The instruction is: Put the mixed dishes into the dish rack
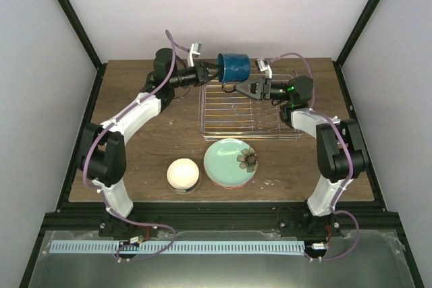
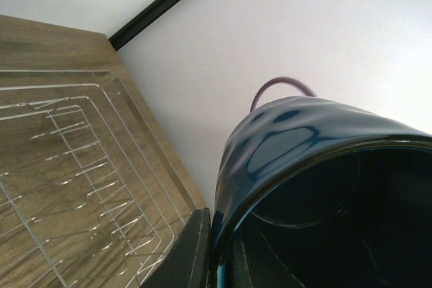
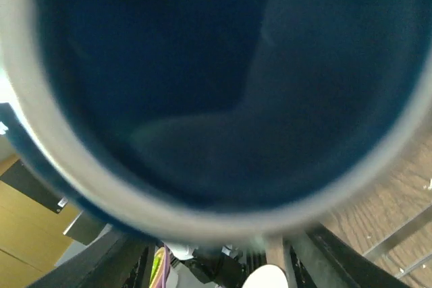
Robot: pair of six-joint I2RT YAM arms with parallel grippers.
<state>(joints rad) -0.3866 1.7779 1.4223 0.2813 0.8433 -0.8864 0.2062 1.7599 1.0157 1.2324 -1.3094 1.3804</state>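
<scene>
Mug hangs over the rack, rim pinched by the outstretched left gripper. Right gripper points at it, fingers wide.

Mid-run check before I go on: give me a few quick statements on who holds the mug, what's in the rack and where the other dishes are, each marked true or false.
1. The left gripper holds the dark blue mug by its rim. True.
2. The rectangular chrome wire dish rack has a plate standing in its prongs. False: no dish is in it; the mug is held at its far edge.
3. The cream-white bowl sits on the wooden table, left of the mint-green flower-marked plate. True.
4. The right gripper is shut on the flower-marked plate. False: it is open, over the rack beside the mug.
</scene>
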